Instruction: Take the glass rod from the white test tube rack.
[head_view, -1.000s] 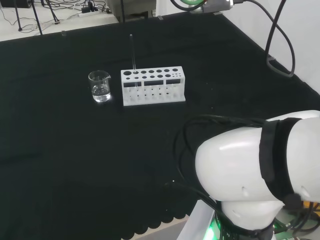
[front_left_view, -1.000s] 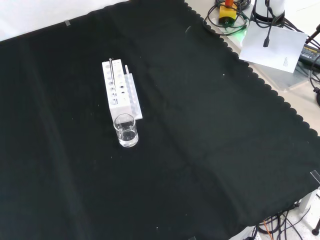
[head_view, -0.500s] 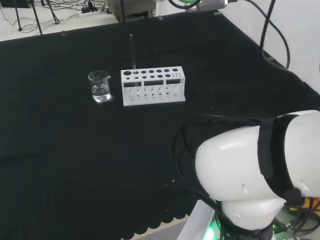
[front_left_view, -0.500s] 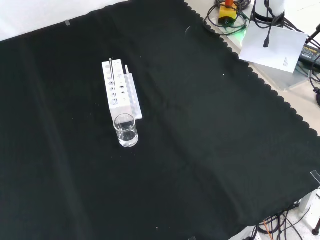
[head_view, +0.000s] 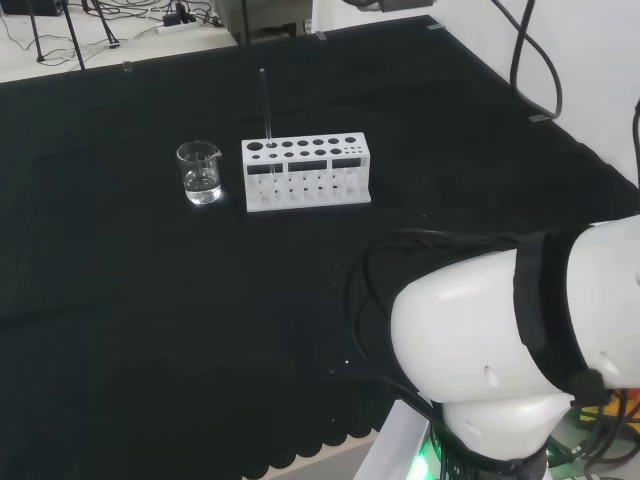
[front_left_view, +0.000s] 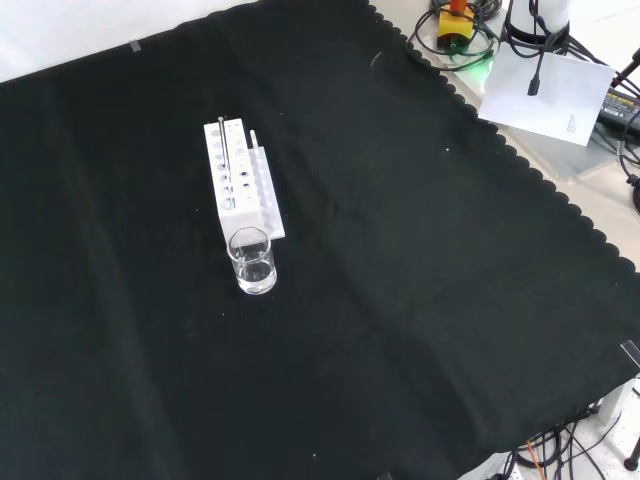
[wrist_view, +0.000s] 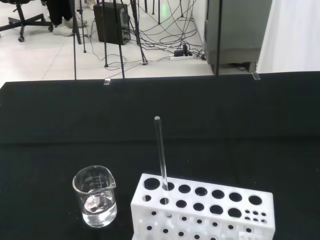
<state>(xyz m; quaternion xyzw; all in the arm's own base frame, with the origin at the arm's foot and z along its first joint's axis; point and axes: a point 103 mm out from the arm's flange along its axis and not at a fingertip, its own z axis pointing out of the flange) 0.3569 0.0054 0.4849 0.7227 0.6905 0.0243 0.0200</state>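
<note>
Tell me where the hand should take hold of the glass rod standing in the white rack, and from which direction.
Pinch the glass rod on its bare upper length, well above the white test tube rack. It stands nearly upright in a hole near the rack's beaker end, so probably come in level from the side away from the beaker, then lift straight up along the rod.

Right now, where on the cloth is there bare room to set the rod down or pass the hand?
Front view: bare black cloth runs right of the white test tube rack and below the beaker. The crowded spot is the beaker standing close against the rack's near end, the glass rod upright in a hole at that end.
</note>
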